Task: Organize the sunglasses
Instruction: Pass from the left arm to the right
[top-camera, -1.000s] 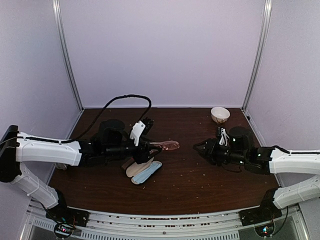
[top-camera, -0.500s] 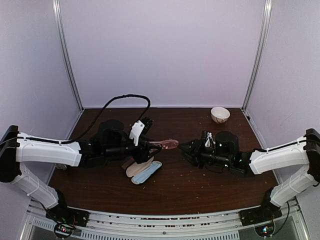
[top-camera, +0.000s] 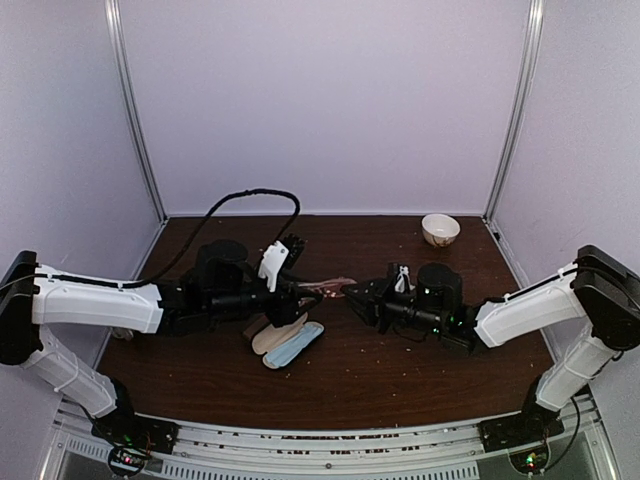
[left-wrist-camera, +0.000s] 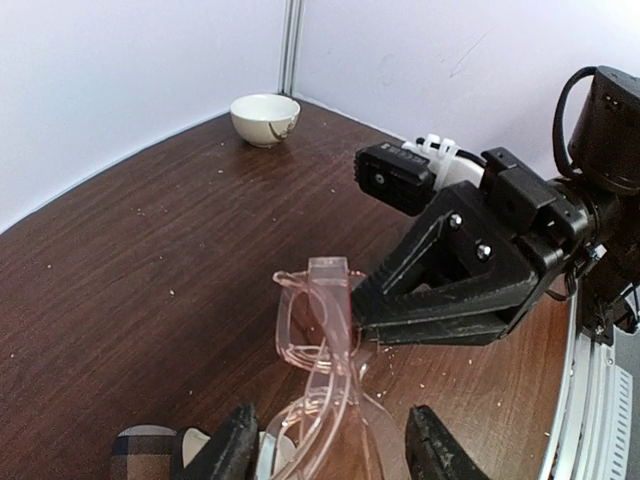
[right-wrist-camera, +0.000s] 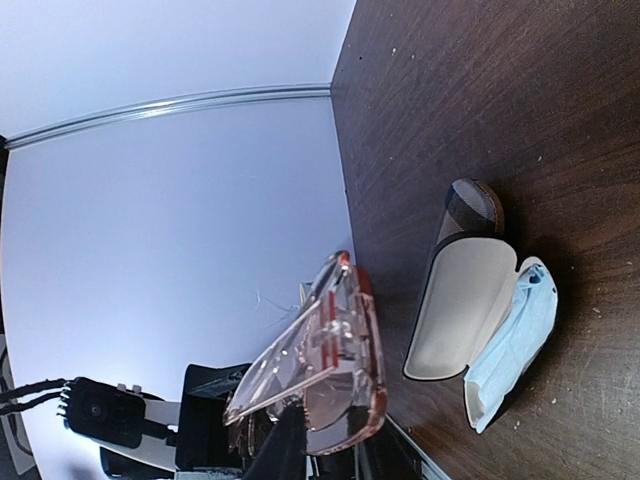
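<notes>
As the overhead view shows it, the left gripper (top-camera: 299, 292) is clenched on one end of the sunglasses (top-camera: 332, 287) and holds them clear of the table (top-camera: 400, 375), near its middle. The right gripper (top-camera: 357, 297) sits at their free end, touching or just short of it. An open case (top-camera: 268, 335) lies below the left arm with a blue cloth (top-camera: 297, 346) against it. A bowl (top-camera: 440, 229) stands well apart at the far right corner.

From the left wrist, the pale pink frame (left-wrist-camera: 322, 335) rises from between that gripper's two fingers (left-wrist-camera: 232, 455), folded and tilted. The right gripper (left-wrist-camera: 362, 312) comes in from the side with its jaws drawn narrow at the frame's upper end. Whether they have bitten on it, I cannot tell.

From the right wrist, the sunglasses (right-wrist-camera: 325, 365) lie just ahead of its dark fingers (right-wrist-camera: 283, 450). The contact itself is hidden at the lower edge. The case (right-wrist-camera: 458, 305) and cloth (right-wrist-camera: 508, 340) lie beyond on the wood.

Risks noted, as my judgement:
- **Twisting:** both arms bear on one thin frame, so any pull or misalignment between them could twist or snap it.
- **Dropping:** if the left lets go before the right has a sound hold, the pair would drop to the table.
- **Lens damage:** a pinch on the lens rather than the rim could mark it or slip.
</notes>
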